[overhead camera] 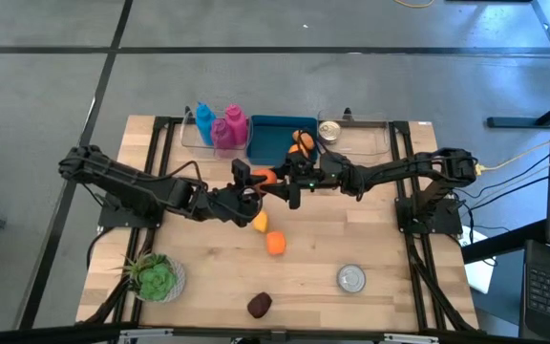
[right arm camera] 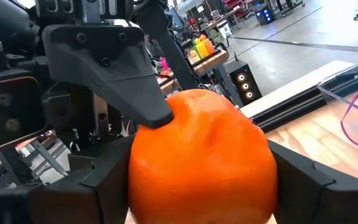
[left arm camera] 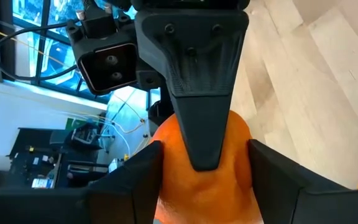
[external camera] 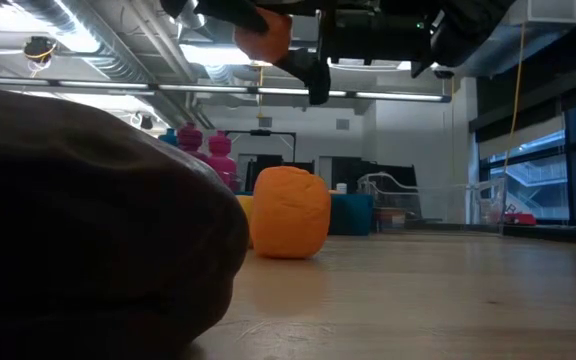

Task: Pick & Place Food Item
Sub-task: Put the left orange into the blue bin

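Observation:
An orange round food item [overhead camera: 265, 177] hangs in the air above the table's middle, between my two grippers. My left gripper [overhead camera: 252, 184] comes from the table's left and is opening to let go of it. My right gripper [overhead camera: 281, 180] comes from the right and is shut on it. The item fills the left wrist view [left arm camera: 204, 180] and the right wrist view [right arm camera: 204, 162]. In the low view it shows high up [external camera: 264, 36], clear of the table. My left gripper has the orange item's two opposite sides [left arm camera: 166, 180] between its two fingers, coming about level from the table's left. The item is lifted clear of the table. My right gripper pinches two other opposite sides of the item [right arm camera: 263, 168] between its two fingers, coming about level from the table's right. One finger of the left gripper [right arm camera: 148, 106] lies against the item between them.
Below the grippers lie a yellow-orange piece [overhead camera: 259, 222] and another orange food item [overhead camera: 275, 244]. A dark brown item [overhead camera: 259, 304], a metal can [overhead camera: 351, 278] and a green plant [overhead camera: 156, 277] sit near the front. A blue tray [overhead camera: 270, 129], coloured bottles [overhead camera: 229, 129] and a clear container [overhead camera: 361, 139] stand at the back.

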